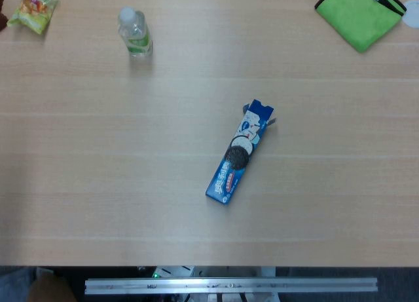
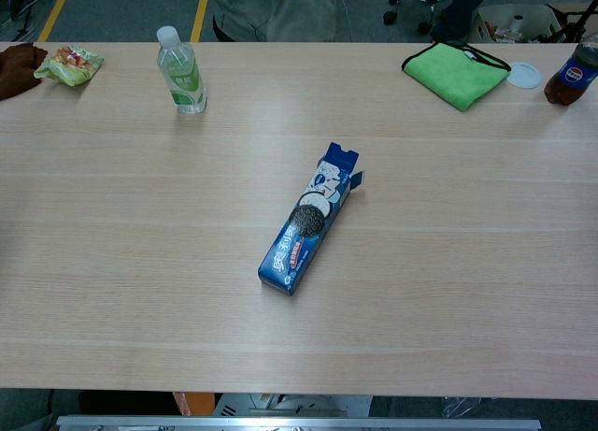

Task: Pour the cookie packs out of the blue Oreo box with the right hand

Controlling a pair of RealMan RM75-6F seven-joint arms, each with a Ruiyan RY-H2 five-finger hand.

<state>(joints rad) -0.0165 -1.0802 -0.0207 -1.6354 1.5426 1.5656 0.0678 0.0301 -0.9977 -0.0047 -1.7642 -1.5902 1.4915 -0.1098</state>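
The blue Oreo box (image 1: pixel 238 154) lies flat near the middle of the wooden table (image 1: pixel 98 184), running diagonally. Its opened flap end points to the far right and its closed end toward the near left. The chest view shows the same box (image 2: pixel 306 222) with the flaps (image 2: pixel 340 160) standing up at the far end. No cookie packs show outside the box. Neither hand appears in either view.
A clear bottle with a green label (image 1: pixel 135 33) stands at the far left, beside a green snack bag (image 1: pixel 34 10). A green cloth (image 1: pixel 359 12) lies at the far right, next to a white lid (image 2: pixel 524 74) and a cola bottle (image 2: pixel 571 76).
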